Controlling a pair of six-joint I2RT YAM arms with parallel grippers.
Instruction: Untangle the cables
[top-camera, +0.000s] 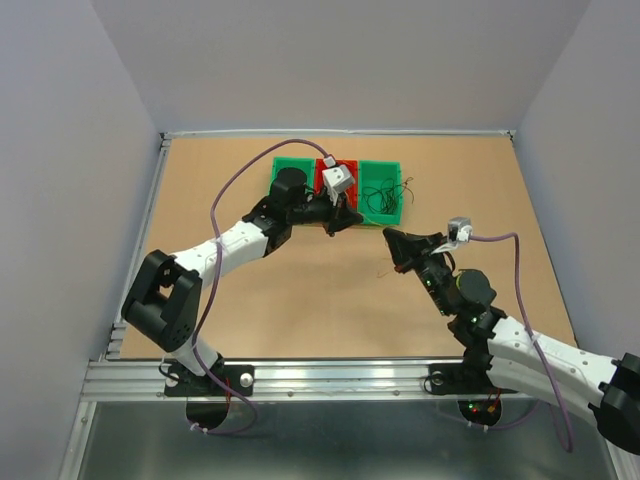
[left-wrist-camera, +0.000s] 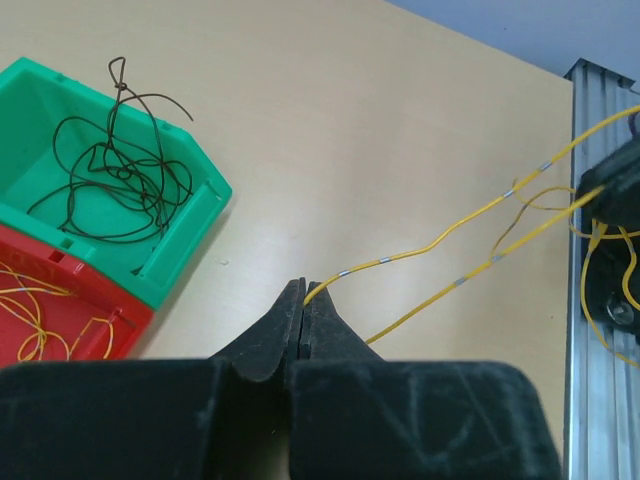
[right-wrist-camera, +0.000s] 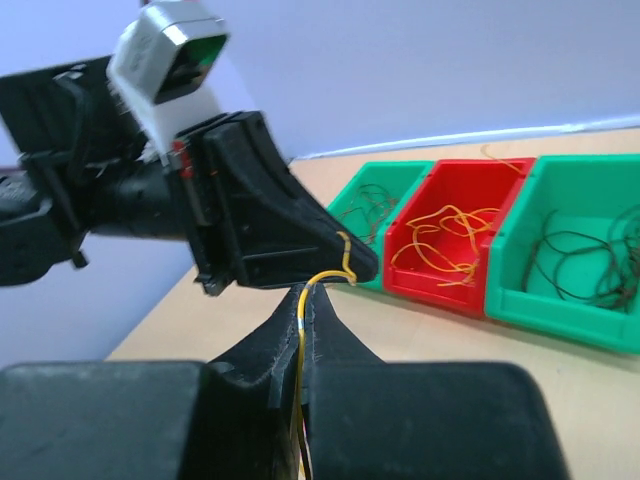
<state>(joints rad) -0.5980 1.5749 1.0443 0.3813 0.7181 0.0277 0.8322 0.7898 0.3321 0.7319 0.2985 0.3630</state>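
Cables (left-wrist-camera: 122, 172) lie sorted in three bins on the counter (top-camera: 300, 290).

Left green bin (right-wrist-camera: 385, 172), touching the red bin (right-wrist-camera: 432, 284) on its left: a few dark strands inside.

Red bin: loose yellow-orange strands.

Left claw (left-wrist-camera: 305, 295), just at the near side of the red bin: clenched on the end of one yellow cable (left-wrist-camera: 385, 261).

Right green bin (left-wrist-camera: 188, 218), touching the red bin on its right: a dark curly clump, one loop poking above the rim.

Yellow cable runs rightward away from the red bin, a second yellow strand alongside it.

Right claw (right-wrist-camera: 305, 295), right of the red bin and nearer the arm bases: clamped on the yellow cable, tip close to the left claw's tip.
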